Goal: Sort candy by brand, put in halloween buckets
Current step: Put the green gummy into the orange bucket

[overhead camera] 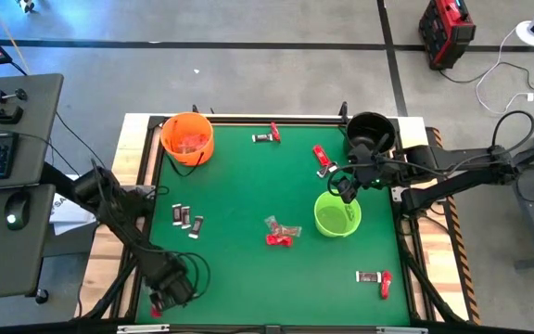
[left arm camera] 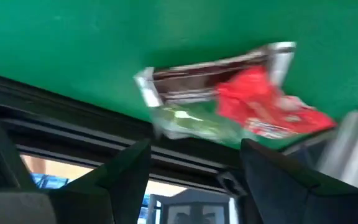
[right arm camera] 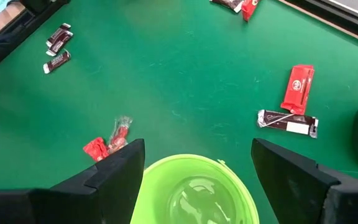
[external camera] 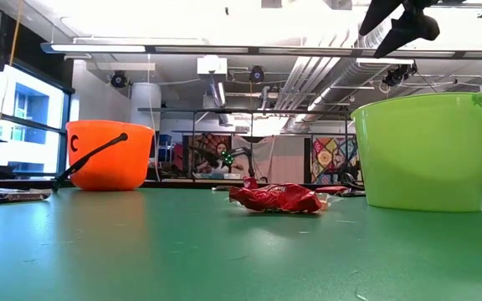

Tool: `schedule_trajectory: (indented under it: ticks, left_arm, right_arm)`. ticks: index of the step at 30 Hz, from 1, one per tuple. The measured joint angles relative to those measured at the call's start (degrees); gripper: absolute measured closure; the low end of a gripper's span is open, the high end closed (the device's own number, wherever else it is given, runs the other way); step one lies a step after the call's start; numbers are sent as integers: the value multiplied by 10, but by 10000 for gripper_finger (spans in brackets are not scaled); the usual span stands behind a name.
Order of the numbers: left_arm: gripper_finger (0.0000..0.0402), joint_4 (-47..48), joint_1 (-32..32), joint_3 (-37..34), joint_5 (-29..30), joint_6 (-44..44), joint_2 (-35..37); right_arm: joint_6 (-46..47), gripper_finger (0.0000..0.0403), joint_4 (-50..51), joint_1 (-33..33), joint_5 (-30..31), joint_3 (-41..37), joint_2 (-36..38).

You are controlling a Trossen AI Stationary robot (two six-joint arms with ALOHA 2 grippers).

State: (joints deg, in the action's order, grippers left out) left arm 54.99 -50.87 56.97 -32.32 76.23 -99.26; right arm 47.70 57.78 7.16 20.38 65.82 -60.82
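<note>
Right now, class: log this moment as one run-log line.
right gripper: open, above green bucket | left gripper: open, near table corner | candy: scattered on table

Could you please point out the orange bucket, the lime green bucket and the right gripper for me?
orange bucket (overhead camera: pixel 173 128): high view, on its rim.
lime green bucket (external camera: pixel 425 150): low view, on its side wall.
right gripper (overhead camera: pixel 346 191): high view, between its open fingertips.

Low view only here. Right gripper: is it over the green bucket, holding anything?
Observer: Right gripper hangs over the green bucket's far rim, open and empty.
Operator: Black bucket? Not in my view.
Observer: Black bucket sits at the table's far right corner, behind the green one.
Operator: Left arm?
Observer: Left gripper is open at the near left corner.
</note>
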Motion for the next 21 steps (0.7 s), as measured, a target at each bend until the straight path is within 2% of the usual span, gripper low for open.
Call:
schedule_trajectory:
  ticks: [12,21]
  left_arm:
    - [165,-121,-10,-48,-22,12,1]
    - [165,-118,-13,-61,-36,26,1]
  right_arm:
    - [3,114,-3,0,0,0,0]
    - [5,114,-3,0,0,0,0]
